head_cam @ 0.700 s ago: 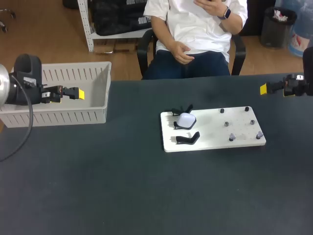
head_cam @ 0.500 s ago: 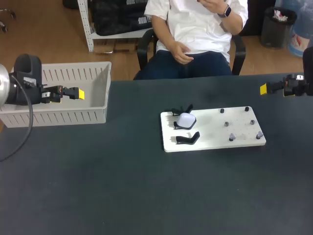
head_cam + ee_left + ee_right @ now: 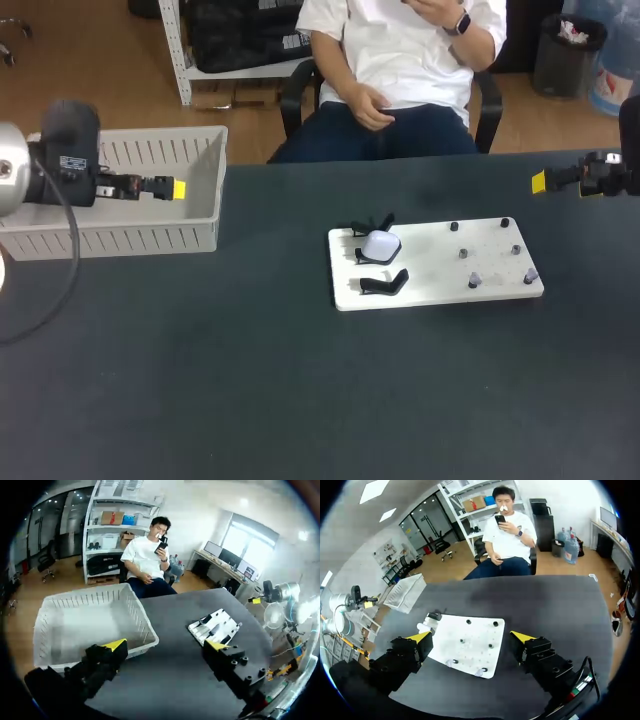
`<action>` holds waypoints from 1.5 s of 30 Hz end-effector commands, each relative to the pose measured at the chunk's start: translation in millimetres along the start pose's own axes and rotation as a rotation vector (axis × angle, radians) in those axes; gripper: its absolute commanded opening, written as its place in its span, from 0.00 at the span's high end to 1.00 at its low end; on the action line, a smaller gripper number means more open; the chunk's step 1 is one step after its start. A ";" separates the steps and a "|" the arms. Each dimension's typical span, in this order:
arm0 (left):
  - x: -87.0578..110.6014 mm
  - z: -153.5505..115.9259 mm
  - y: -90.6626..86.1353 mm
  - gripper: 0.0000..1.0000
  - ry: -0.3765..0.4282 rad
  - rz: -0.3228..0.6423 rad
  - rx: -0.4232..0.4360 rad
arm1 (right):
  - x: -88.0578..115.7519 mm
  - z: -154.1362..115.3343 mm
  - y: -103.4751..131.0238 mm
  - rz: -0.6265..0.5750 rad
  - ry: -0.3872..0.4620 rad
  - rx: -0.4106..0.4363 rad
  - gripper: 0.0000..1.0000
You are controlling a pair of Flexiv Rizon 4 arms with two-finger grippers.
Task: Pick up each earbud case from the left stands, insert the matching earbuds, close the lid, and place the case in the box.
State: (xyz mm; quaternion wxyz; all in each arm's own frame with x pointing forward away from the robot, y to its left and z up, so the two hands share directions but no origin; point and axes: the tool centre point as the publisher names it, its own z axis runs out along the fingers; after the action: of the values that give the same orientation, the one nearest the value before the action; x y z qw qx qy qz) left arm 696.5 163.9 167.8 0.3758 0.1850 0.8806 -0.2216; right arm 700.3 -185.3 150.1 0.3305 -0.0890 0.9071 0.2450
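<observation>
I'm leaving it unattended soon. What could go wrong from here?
The left gripper hangs open over the box, near its wall; heading out, it might clip that wall. The earbud case sits close between black stands, so the fingers might snag one.

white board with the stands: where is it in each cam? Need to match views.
Head view: white board right of the table's middle, black stands at its left end.
Left wrist view: white board ahead of the left gripper, off to one side.
Right wrist view: white board straight ahead of the right gripper.
Shared landmark: white box, beyond the board's stand end.
</observation>
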 end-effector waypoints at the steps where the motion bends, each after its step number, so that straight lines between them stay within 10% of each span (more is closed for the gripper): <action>1: 8.3 -6.6 1.6 0.00 -0.263 0.298 0.371 | 0.1 0.0 0.0 0.000 0.000 0.001 0.00; 13: 9.3 -4.4 -29.9 0.00 -0.272 0.766 0.816 | 0.1 0.0 0.0 0.000 0.000 0.001 0.00; 34: 9.4 -3.9 -34.5 0.00 -0.253 0.781 0.822 | 0.1 0.0 0.0 0.000 0.000 0.001 0.00; 45: 22.1 41.8 -79.2 0.00 -0.168 0.706 0.642 | 0.1 0.0 0.0 0.000 0.000 0.001 0.00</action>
State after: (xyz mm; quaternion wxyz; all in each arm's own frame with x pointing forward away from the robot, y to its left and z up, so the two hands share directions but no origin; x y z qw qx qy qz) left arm 668.7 102.7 151.3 0.4068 0.5736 0.6016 -0.3789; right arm 700.3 -185.2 150.1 0.3304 -0.0890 0.9071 0.2450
